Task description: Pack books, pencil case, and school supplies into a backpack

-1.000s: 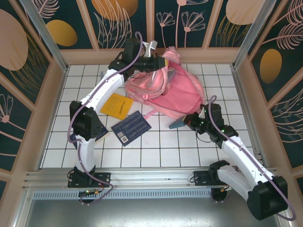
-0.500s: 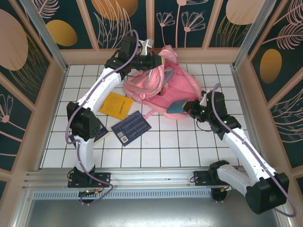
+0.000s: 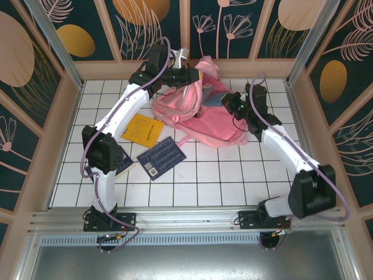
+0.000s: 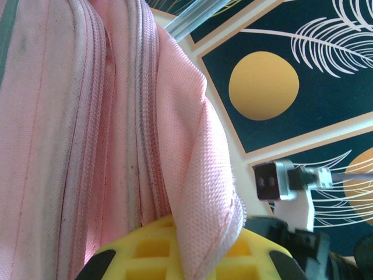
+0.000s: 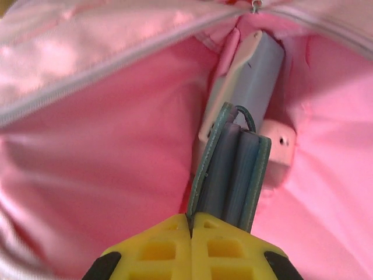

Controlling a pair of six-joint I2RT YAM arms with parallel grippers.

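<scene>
left tool (image 4: 187,248) pinching backpack (image 3: 221,125) edge, right tool (image 5: 191,220) gripping teal pad (image 5: 233,169) inside, beside grey piece (image 5: 256,73)

The backpack (image 3: 221,125) is pink. The yellow-orange book (image 3: 144,129) has dark lettering; the navy book (image 3: 161,157) carries a pale grid pattern. The pad (image 5: 233,169) is dark teal, the table (image 3: 233,175) white-tiled.

Dark flat item (image 3: 126,165) mostly hidden under left arm (image 3: 105,153); backpack (image 4: 87,116) cropped at edges

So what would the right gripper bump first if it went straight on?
Probably the grey stapler-like piece inside the backpack, just past the teal pad the right gripper holds; depth is unclear.
</scene>
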